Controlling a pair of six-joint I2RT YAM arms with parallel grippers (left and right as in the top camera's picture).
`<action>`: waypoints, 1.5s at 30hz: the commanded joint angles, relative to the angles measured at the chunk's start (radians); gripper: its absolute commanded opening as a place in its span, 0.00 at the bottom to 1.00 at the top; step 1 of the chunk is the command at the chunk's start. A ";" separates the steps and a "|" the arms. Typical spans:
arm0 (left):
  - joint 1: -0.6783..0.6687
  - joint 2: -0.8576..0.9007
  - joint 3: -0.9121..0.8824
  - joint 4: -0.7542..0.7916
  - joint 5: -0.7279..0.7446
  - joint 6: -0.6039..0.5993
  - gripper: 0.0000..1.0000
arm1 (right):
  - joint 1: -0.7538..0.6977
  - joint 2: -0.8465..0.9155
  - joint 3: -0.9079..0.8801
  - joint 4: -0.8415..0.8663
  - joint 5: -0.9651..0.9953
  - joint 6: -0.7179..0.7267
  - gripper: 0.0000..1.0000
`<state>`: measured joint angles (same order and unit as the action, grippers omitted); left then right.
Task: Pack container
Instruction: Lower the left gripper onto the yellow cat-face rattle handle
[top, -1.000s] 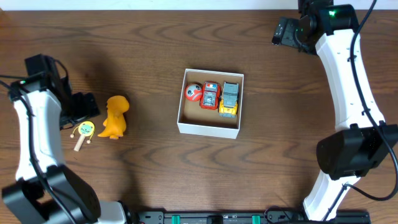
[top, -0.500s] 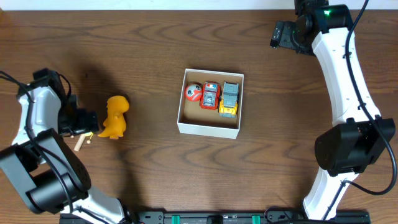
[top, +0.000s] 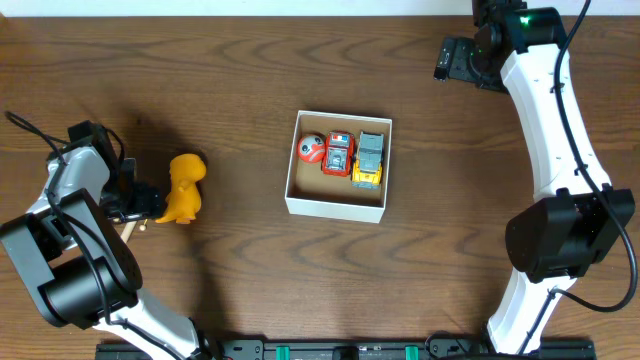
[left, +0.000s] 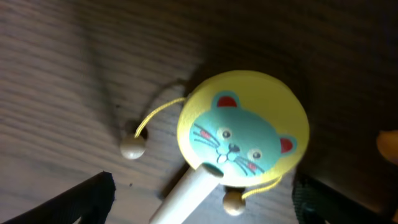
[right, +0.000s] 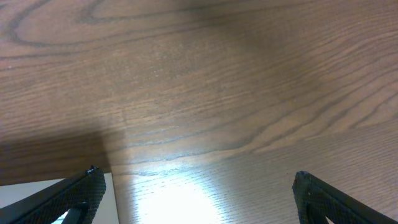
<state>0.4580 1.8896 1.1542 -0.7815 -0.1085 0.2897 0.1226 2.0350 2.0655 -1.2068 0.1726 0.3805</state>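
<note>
Room: bare wooden table (top: 250, 80) lies open on every side of the box.
Container: white-walled container (top: 336, 207) at table centre; red ball (top: 312, 148), red car (top: 339, 153) and grey-yellow car (top: 369, 158) sit along its far wall.
Left gripper (left: 203, 186): fingers apart, over a cat-face rattle (left: 242, 134) just beside a yellow dinosaur (top: 184, 187).
Right gripper (right: 196, 186): fingers apart above bare wood, far right.
Change: a second ago the rattle lay uncovered; the left gripper now hides most of it from overhead.

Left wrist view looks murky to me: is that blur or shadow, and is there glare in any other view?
Left wrist: shadow, not blur; the cat-face rattle drum is sharp, with the frame's right side dark. Right wrist: a bright glare patch on the table at bottom centre. Overhead: evenly lit, sharp, no obvious glare.
</note>
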 joint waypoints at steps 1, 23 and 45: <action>0.005 0.029 -0.023 0.017 0.021 0.014 0.88 | 0.002 0.010 -0.005 -0.001 0.002 -0.015 0.99; 0.005 0.069 -0.041 0.013 0.045 0.012 0.47 | 0.002 0.010 -0.005 -0.002 0.002 -0.015 0.99; 0.005 0.069 -0.041 0.021 0.048 -0.007 0.20 | 0.003 0.010 -0.005 -0.079 0.002 -0.014 0.99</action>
<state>0.4572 1.9018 1.1496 -0.7738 -0.0353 0.2924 0.1226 2.0357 2.0655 -1.2800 0.1722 0.3779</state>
